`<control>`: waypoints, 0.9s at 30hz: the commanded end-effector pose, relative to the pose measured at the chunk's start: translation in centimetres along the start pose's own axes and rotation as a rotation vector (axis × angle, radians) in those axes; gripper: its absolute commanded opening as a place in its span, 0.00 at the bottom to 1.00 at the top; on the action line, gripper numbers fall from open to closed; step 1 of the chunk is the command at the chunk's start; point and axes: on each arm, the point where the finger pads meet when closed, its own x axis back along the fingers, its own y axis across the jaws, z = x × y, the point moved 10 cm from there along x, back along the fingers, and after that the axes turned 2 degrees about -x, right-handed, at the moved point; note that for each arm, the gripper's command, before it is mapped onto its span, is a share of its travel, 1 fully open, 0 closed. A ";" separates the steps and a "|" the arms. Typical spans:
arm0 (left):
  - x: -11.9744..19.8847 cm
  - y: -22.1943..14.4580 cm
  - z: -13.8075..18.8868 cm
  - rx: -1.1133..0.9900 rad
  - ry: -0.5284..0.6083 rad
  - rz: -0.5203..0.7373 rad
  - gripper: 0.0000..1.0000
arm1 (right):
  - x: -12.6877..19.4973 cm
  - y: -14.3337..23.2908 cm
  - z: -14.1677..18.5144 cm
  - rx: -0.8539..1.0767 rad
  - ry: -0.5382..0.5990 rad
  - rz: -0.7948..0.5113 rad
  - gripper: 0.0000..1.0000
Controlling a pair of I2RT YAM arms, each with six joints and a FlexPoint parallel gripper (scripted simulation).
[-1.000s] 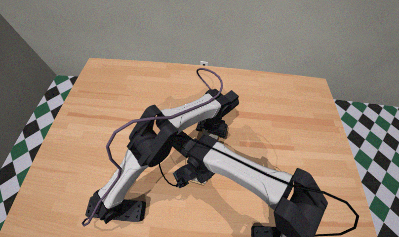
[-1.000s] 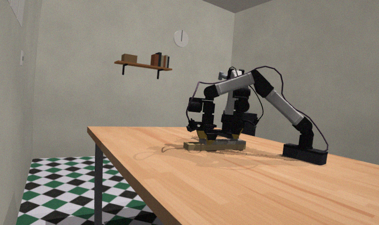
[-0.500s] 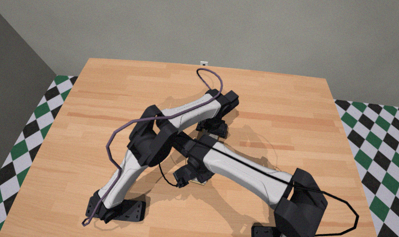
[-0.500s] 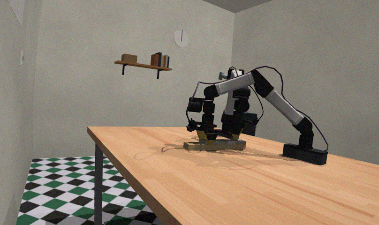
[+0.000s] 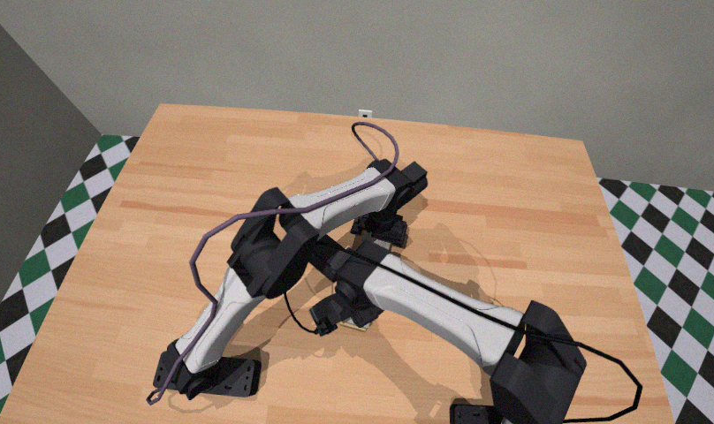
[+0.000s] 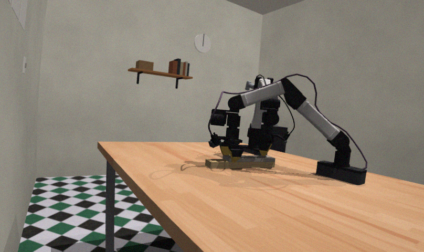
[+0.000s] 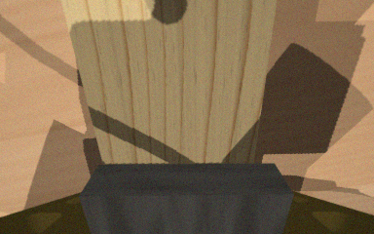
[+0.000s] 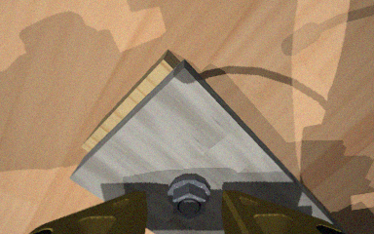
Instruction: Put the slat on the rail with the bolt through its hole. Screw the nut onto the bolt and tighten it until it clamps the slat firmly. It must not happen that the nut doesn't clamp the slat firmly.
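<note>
The grey slat point(image 6: 265, 159) point(image 7: 186, 219) point(image 8: 174, 122) lies on the pale wooden rail point(image 6: 214, 164) point(image 7: 199, 88) point(image 8: 127, 107), slightly offset at one corner in the right wrist view. The bolt point(image 8: 189, 208) sticks up through the slat, with the hexagonal nut point(image 8: 189, 187) around it. How tightly the nut sits cannot be seen. My left gripper point(image 6: 232, 153) point(image 7: 186, 197) is shut on the slat, a finger along each long side. My right gripper point(image 8: 184, 201) is open, its fingers on either side of the nut with a gap at each side.
The left arm point(image 5: 347, 197) and right arm point(image 5: 439, 304) stand close together and hide most of the work in the top view. A dark round spot point(image 7: 169, 9) shows on the rail's bare part. The table point(image 5: 508, 173) point(image 6: 270, 212) extends around them.
</note>
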 end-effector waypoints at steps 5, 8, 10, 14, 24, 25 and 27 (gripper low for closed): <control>0.7 0.0 -0.2 -0.003 -0.017 0.009 0.67 | -0.2 -0.2 0.0 0.002 -0.014 0.018 0.36; 0.7 0.0 -0.2 -0.003 -0.017 0.009 0.67 | -0.2 -0.2 0.0 0.002 -0.014 0.018 0.36; 0.7 0.0 -0.2 -0.003 -0.017 0.009 0.67 | -0.3 -0.2 0.0 0.002 -0.014 0.018 0.36; 0.7 0.0 -0.2 -0.003 -0.017 0.009 0.67 | -0.2 -0.2 0.0 0.001 -0.013 0.018 0.35; 0.7 0.0 -0.2 -0.003 -0.017 0.009 0.67 | 0.3 -0.1 0.0 0.001 -0.009 0.017 0.21; 0.7 0.0 -0.2 -0.003 -0.017 0.009 0.67 | 0.3 -0.1 0.0 0.001 -0.009 0.017 0.20; 0.7 0.0 -0.2 -0.003 -0.017 0.009 0.67 | 0.3 -0.1 0.0 0.001 -0.009 0.017 0.17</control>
